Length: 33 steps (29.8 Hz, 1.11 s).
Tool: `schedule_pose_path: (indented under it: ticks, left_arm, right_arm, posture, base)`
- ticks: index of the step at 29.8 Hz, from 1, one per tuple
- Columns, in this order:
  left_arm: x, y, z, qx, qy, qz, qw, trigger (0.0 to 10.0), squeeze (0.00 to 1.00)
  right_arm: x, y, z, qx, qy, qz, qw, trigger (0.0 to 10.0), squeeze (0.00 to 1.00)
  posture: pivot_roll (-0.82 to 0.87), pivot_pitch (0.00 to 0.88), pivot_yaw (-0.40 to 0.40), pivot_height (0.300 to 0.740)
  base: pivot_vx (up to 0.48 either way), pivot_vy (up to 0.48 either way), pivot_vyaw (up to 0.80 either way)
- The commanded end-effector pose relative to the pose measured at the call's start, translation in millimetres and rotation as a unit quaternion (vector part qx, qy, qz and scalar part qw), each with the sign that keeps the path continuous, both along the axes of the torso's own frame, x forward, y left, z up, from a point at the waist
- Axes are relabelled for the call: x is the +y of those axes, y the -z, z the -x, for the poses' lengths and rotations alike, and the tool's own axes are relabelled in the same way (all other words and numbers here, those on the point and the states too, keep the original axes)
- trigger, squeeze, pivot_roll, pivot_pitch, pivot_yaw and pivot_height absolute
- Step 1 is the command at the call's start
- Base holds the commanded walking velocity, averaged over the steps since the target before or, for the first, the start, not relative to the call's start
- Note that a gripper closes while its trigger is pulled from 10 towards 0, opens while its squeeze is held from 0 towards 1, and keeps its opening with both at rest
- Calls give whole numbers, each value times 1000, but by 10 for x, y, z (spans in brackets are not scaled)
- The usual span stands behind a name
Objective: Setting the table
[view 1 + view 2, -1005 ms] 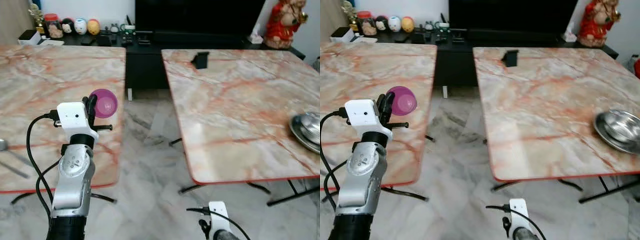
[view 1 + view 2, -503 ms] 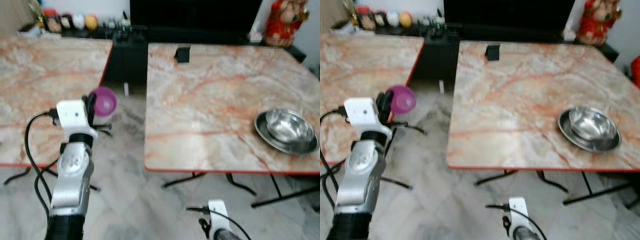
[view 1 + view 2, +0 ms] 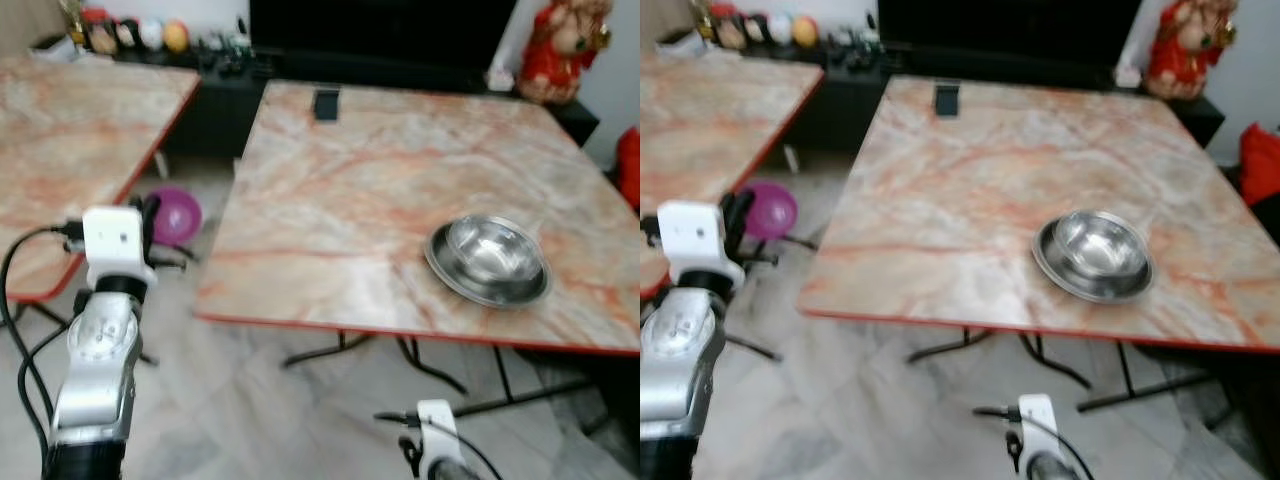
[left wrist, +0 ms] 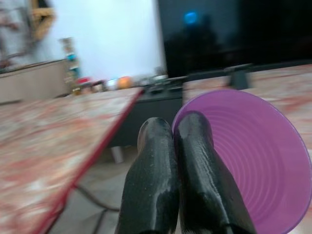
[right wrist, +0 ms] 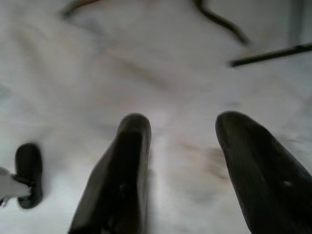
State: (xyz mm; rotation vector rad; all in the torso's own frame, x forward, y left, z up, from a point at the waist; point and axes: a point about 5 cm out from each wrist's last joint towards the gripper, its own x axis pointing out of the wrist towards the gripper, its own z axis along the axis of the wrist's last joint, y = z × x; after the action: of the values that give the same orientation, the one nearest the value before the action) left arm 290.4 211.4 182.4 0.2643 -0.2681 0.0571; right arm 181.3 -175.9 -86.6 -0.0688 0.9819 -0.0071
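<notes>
Left claw (image 4: 178, 141) pinched shut on the purple bowl (image 4: 253, 161) rim; right claw (image 5: 183, 146) hangs open over the floor

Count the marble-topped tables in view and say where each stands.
2. One table stands ahead of the robot, carrying a steel bowl on a plate. The other table is to the robot's left, past the left gripper holding the purple bowl. Others may lie outside the frame.
</notes>
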Motion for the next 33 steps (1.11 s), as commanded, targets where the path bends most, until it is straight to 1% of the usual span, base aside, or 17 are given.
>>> schedule_pose_path:
  ticks: [1,5,9,10,11,16,22,24,27,29,33]
  left_arm:
    - [47,-28,10,-6,-2,-14,1000,10000,0]
    - [31,-24,1,-4,5,-24,1000,10000,0]
    - [-4,25,-12,14,19,-39,999,10000,0]
    - [-7,70,-18,29,20,-45,998,10000,0]
    - [-5,87,-20,35,19,-46,998,10000,0]
    - [12,102,-24,40,18,-48,998,10000,0]
    - [22,94,-62,40,9,-21,999,10000,0]
    - [24,80,-89,36,1,11,999,10000,0]
    - [49,85,-94,36,-11,41,998,10000,0]
    - [61,74,-85,27,-17,62,998,10000,0]
    - [48,53,-77,21,-11,57,998,10000,0]
  right_arm:
    - [16,-9,-20,-4,3,-4,1000,10000,0]
    - [15,-9,-21,-4,3,-5,1000,10000,0]
    - [12,-9,-21,-5,4,-5,1000,10000,0]
    - [11,-9,-20,-5,5,-5,1000,10000,0]
    - [11,-9,-19,-5,6,-5,1000,10000,0]
    - [12,-9,-18,-6,8,-5,1000,10000,0]
    - [26,-5,-12,-7,10,-7,1000,10000,0]
    - [28,-5,-12,-7,11,-7,1000,10000,0]
    - [24,-5,-11,-7,13,-7,1000,10000,0]
    - [17,-6,-11,-7,11,-7,1000,10000,0]
    - [10,-8,-14,-7,9,-7,1000,10000,0]
  posture:
    - [82,0,-78,740]
    - [80,0,-80,740]
    - [78,0,-79,740]
    - [77,0,-77,740]
    - [77,0,-77,740]
    - [76,0,-67,740]
    - [62,0,-56,740]
    - [61,0,-59,740]
    - [62,0,-63,740]
    - [65,0,-69,740]
    - [65,0,-73,740]
  base:
    - [0,-428,0]
    - [0,-428,0]
    - [0,-366,0]
    - [0,0,0]
    - [0,0,0]
    - [0,0,0]
    - [0,0,0]
    - [0,0,0]
    - [0,0,0]
    - [0,0,0]
    - [0,0,0]
